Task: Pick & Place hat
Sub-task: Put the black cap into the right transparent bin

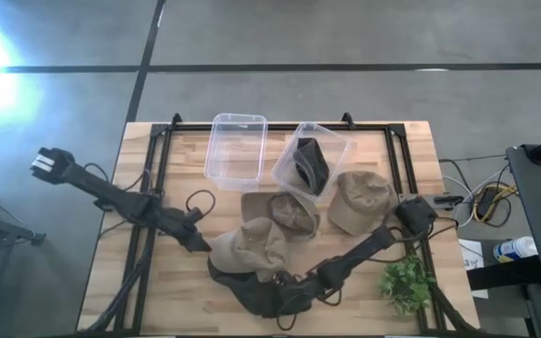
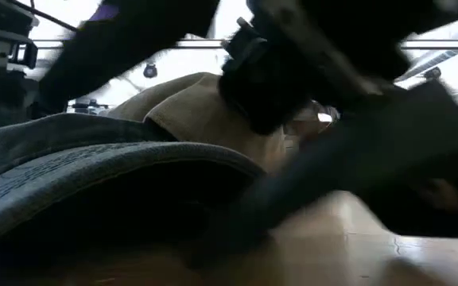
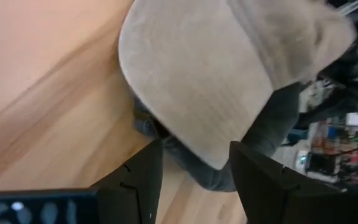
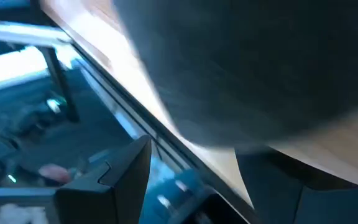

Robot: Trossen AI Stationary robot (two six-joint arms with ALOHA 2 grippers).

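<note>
A tan hat point(image 1: 252, 246) lies partly on a dark grey hat point(image 1: 240, 282) near the table's near edge. My left gripper point(image 1: 203, 244) is at the tan hat's left side. It is open, and in the left wrist view point(image 3: 194, 180) the tan brim's edge point(image 3: 213, 158) reaches in between its fingers, with the grey hat point(image 3: 272, 124) under the brim. My right gripper point(image 1: 272, 286) is low over the dark grey hat. In its wrist view it is open point(image 4: 192, 155), with the blurred hat point(image 4: 260, 62) just ahead. The low view shows the grey brim point(image 2: 94, 175) up close. My left gripper has the tan hat's brim edge between its open fingers; whether either finger touches it cannot be told. My right gripper is right at the dark grey hat, coming level from the table's right side; blur hides whether it touches.
At the far side stand an empty clear container point(image 1: 238, 150) and a second clear container point(image 1: 332, 141) holding a dark hat point(image 1: 310, 164). Two more tan hats point(image 1: 360, 202) point(image 1: 287, 212) lie mid-table. A green plant sprig point(image 1: 407, 282) sits near the right near corner.
</note>
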